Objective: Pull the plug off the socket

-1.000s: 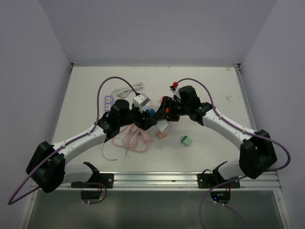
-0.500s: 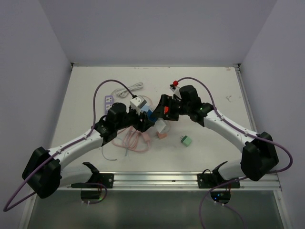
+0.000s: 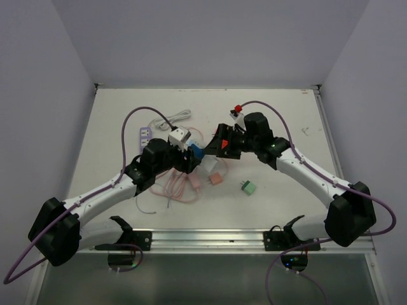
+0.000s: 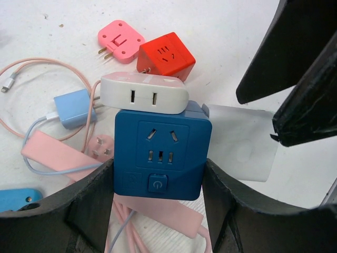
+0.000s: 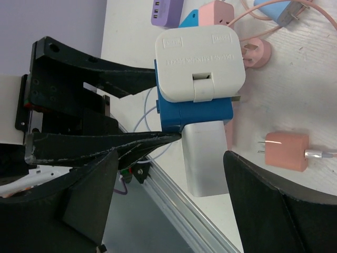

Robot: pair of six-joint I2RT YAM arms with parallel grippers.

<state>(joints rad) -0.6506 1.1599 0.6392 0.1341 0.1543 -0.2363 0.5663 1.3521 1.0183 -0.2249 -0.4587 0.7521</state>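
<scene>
My left gripper [image 4: 158, 182] is shut on the blue cube socket [image 4: 162, 153], with a finger on each side of it. Two white plugs are stuck into the socket: a flat two-slot adaptor [image 4: 143, 94] on top and a long block plug [image 5: 206, 158] on its side. My right gripper [image 5: 171, 158] is open. Its fingers [image 5: 263, 205] stand wide on either side of the long white plug [image 3: 208, 165] without touching it. In the top view the socket [image 3: 196, 153] hangs above the table between both arms.
Beneath the socket lie a red cube adaptor [image 4: 166, 55], a pink adaptor [image 4: 121, 39], a light-blue charger [image 4: 73, 108] and a pink cable [image 3: 178, 187]. A salmon plug [image 5: 287, 150], a green plug [image 3: 248, 186] and a purple power strip [image 3: 145, 133] also sit on the table.
My right gripper has opened and let go of the long white plug, drawing back slightly. The left arm has shifted the socket a little to the left.
</scene>
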